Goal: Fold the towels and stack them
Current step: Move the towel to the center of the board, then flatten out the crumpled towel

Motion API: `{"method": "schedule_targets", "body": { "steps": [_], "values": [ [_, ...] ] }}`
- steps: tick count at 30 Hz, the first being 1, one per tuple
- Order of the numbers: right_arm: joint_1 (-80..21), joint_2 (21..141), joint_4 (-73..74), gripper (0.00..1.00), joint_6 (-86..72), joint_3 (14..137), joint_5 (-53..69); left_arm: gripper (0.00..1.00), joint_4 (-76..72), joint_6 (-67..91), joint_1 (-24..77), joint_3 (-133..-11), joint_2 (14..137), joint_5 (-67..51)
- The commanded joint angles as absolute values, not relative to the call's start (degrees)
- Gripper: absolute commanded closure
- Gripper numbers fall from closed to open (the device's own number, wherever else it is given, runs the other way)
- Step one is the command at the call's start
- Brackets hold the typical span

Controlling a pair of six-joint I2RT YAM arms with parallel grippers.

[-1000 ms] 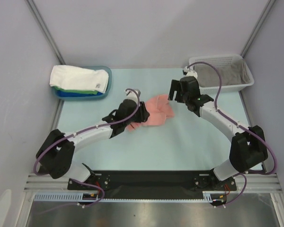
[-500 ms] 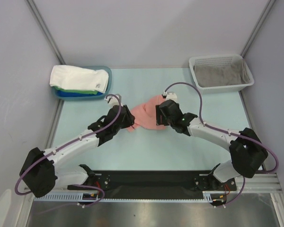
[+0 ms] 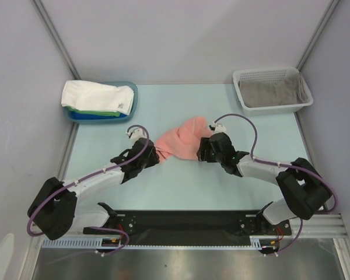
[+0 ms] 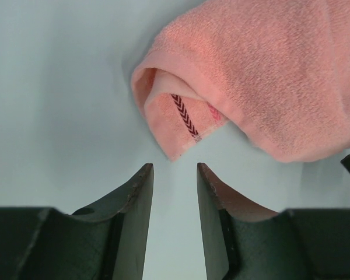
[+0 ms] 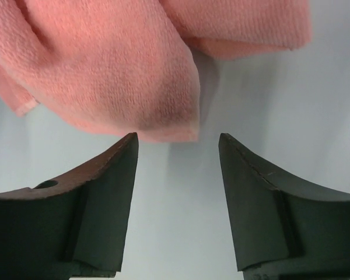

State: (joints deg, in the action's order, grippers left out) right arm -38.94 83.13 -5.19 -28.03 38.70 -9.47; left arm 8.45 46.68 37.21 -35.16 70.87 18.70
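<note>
A crumpled salmon pink towel [image 3: 184, 139] lies mid-table. My left gripper [image 3: 156, 155] is low at its near left end, open. In the left wrist view a folded corner with a patterned tag [image 4: 184, 119] points into the gap just ahead of my left gripper [image 4: 175, 169], untouched. My right gripper [image 3: 205, 148] sits at the towel's near right side, open. In the right wrist view the pink towel [image 5: 116, 64] has its rounded edge just beyond my right gripper [image 5: 178, 140], with nothing between the fingers. A folded white towel [image 3: 99, 95] tops a green one [image 3: 90, 109]. A grey towel [image 3: 271, 93] lies in the basket.
The blue tray [image 3: 133, 93] under the folded stack stands at the back left. The white perforated basket [image 3: 305, 88] stands at the back right. Grey walls close the sides and back. Both arm bases are at the near edge.
Both grippers came down and drew back to the towel's near side. The right jaws narrowed. The pink towel still lies in a diagonal.
</note>
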Motion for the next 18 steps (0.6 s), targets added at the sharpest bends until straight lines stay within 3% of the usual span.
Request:
{"method": "schedule_targets", "body": {
  "steps": [1,10,13,18],
  "values": [
    [-38.3,85.3,-16.6,0.39,-30.8,38.4,-7.0,0.59,4.5,48.6,36.4,-33.0,71.0,17.8],
    [-38.9,88.9,-20.8,0.46,-33.5,36.7,-8.7,0.59,4.0,48.7,35.4,-29.4,68.3,17.4],
    [-39.4,89.1,-21.4,0.52,-34.1,36.0,-9.1,0.6,3.4,48.4,34.5,-28.3,67.8,16.9],
    [-39.7,87.5,-18.7,0.76,-35.2,36.6,-10.2,0.6,1.7,47.9,33.4,-27.6,67.9,15.9]
  ]
}}
